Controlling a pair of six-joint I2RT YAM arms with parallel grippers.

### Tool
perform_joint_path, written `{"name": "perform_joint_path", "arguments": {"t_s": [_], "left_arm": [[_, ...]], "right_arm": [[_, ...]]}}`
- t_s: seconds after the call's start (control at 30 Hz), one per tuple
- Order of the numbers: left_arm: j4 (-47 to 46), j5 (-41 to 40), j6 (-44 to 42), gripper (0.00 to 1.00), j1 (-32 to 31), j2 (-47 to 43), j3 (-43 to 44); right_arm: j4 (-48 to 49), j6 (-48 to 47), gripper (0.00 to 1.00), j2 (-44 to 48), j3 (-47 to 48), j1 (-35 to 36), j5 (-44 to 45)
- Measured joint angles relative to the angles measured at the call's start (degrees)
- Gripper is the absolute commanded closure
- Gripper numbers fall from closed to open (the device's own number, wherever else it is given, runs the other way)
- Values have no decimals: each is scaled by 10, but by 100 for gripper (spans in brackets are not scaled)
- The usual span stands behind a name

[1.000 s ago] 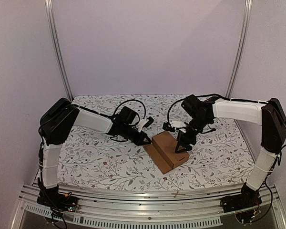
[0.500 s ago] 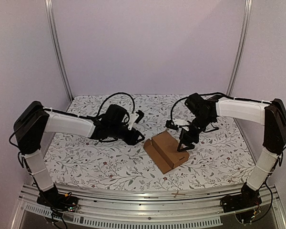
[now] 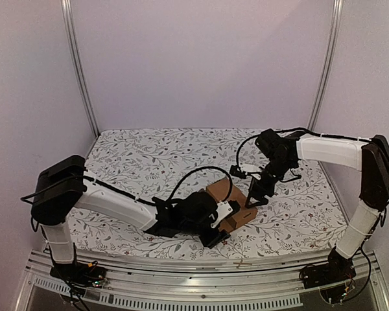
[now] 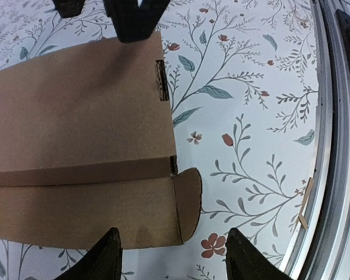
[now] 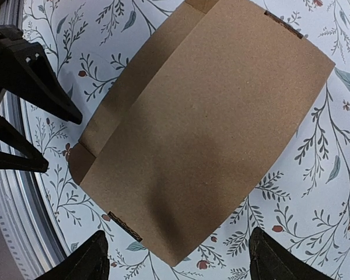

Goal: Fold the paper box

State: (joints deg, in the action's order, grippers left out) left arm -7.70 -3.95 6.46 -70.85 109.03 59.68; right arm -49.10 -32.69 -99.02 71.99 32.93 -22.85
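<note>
The paper box lies partly folded on the floral cloth, a flat brown carton with a narrow flap and a rounded tab along its near side. My left gripper hovers open at that near edge, its fingers straddling the tab corner without holding it. At the far right edge of the box my right gripper stands open above a box corner, holding nothing. The box fills the right wrist view, and the left gripper's fingers show at its upper left. The box shows up close in the left wrist view.
A metal rail runs along the table's near edge, close in front of the left gripper. A small brown scrap lies on it. The floral cloth covers the table out to pale walls and two upright metal posts.
The left arm swung from the box's far left side round to its near edge, and its gripper went from shut to open. The right gripper shifted slightly right and stayed open.
</note>
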Motion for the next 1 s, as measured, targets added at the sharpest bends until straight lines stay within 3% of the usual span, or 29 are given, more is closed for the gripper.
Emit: {"name": "perform_joint_path", "arguments": {"t_s": [0.37,0.73,1.0], "left_arm": [[7,-41,-11,61,-6,51,57],[9,-29,-33,55,-13,61,62],[25,-40,-39,78,-22,88,100]], "right_arm": [[0,16,19,-24,0,-4,0],[-2,25,20,-35,0,-16,-6],[-7,26,23,-58,0,-16,-13]]}}
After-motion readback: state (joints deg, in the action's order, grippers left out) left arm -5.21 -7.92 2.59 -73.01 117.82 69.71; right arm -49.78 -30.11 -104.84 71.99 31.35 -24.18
